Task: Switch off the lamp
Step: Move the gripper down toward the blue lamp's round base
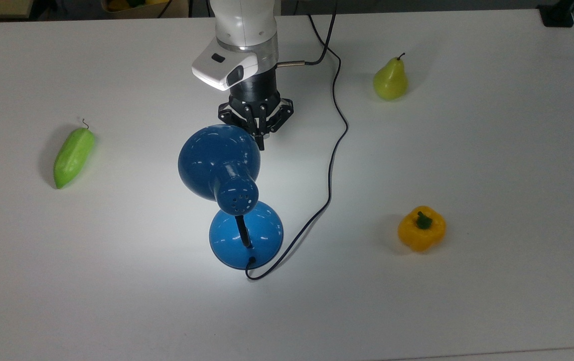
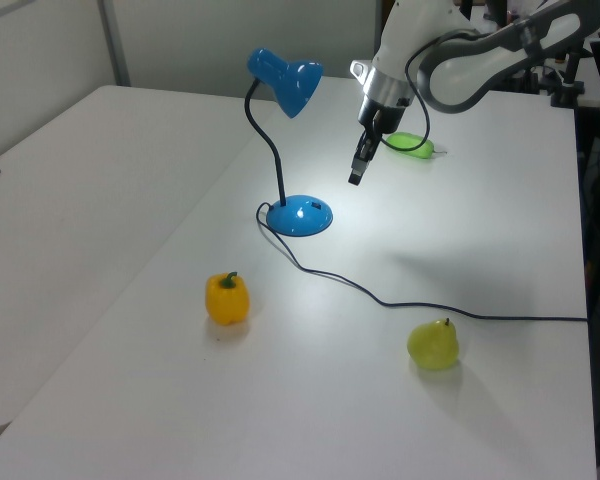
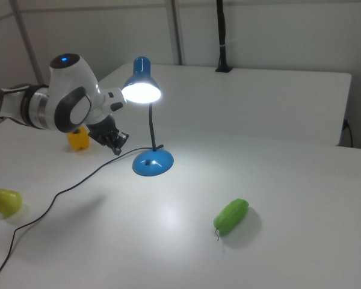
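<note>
Reading the top view from its left: a green gourd (image 1: pixel 73 156) lies on the white bench (image 1: pixel 492 165), well apart from everything else. Next comes the lamp (image 1: pixel 219 161), upright near the bench centre, its shade over the bench and its round base just below the shade in the top view. The right view shows the bulb lit, with a bright pool on the bench under it; the lamp is therefore not yet switched off.

My tool (image 1: pixel 260 143) hangs just beside the top view's right edge of the shade, fingers pressed together, holding nothing. In the left view it points down above the bench, apart from the lamp base.

Further right, the black cord (image 1: pixel 335 145) runs from the base toward the far edge. A pear (image 1: pixel 390 80) and a yellow pepper (image 1: pixel 421 228) stand well clear.

Status: approach only. Remaining: press the switch, the small dark button on the lamp base.
</note>
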`<action>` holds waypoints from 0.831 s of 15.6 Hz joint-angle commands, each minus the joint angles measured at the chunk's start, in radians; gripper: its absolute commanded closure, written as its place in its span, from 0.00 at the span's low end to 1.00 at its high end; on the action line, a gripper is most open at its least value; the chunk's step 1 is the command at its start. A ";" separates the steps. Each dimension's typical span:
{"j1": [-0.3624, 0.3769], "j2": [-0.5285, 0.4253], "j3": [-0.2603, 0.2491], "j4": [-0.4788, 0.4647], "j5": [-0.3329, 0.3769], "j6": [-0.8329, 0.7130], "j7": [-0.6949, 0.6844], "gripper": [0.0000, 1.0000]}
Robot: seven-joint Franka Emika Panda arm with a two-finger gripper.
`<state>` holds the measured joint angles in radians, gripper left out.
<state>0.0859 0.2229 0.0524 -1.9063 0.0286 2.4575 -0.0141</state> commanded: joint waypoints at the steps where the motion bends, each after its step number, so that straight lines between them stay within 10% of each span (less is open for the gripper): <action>1: -0.003 0.035 -0.008 -0.013 -0.013 0.122 -0.021 1.00; 13: -0.028 0.190 -0.009 -0.001 -0.019 0.455 -0.024 1.00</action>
<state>0.0623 0.3898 0.0462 -1.9064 0.0283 2.8587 -0.0213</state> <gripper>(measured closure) 0.991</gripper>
